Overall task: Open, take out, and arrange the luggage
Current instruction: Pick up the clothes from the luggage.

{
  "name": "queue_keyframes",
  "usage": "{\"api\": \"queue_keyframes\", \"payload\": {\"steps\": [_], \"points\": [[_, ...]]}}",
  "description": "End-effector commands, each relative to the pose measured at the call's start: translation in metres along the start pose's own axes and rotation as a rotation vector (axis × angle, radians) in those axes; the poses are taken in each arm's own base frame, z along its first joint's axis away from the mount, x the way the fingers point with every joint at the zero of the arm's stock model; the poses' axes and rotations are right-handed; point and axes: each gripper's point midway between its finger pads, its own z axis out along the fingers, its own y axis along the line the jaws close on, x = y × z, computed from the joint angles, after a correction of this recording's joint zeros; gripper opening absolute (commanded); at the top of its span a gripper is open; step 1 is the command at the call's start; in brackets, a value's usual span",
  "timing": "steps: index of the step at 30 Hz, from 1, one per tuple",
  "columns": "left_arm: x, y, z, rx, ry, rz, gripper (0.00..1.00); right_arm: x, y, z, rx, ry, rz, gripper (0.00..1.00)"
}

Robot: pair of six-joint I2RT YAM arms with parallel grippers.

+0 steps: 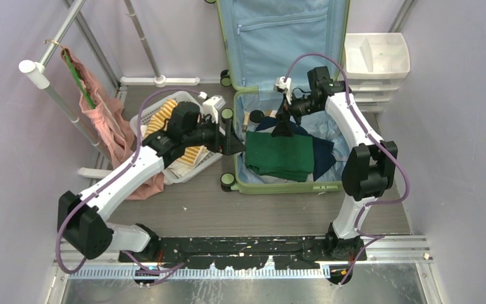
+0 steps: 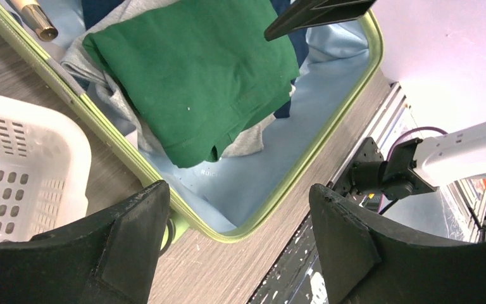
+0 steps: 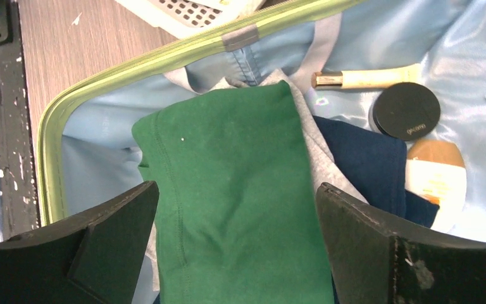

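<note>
Hanging wide open and empty, the right gripper [image 3: 237, 190] should move left to the green shirt's back left corner.

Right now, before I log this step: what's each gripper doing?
Left gripper: open, holding nothing.
Right gripper: open, empty, over the green garment.

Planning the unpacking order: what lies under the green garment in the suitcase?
A grey garment and a navy one peek out beneath the green garment; anything under its middle is covered.
</note>
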Motion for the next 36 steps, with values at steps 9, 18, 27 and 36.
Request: {"api": "queue_keyframes", "payload": {"steps": [9, 18, 27, 36], "points": [[-0.003, -0.022, -0.026, 0.092, -0.149, -0.004, 0.82, -0.025, 0.003, 0.019, -0.070, -0.018, -0.208, 1.00], [0.003, -0.001, -0.036, 0.011, -0.174, 0.002, 0.83, -0.009, -0.004, 0.068, -0.150, 0.048, -0.185, 0.96], [0.013, 0.002, -0.043, -0.004, -0.157, 0.013, 0.83, 0.015, -0.025, 0.102, -0.168, 0.109, -0.145, 0.92], [0.021, 0.005, -0.043, -0.004, -0.149, 0.012, 0.83, 0.038, -0.008, 0.126, -0.285, 0.144, -0.077, 0.82]]}}
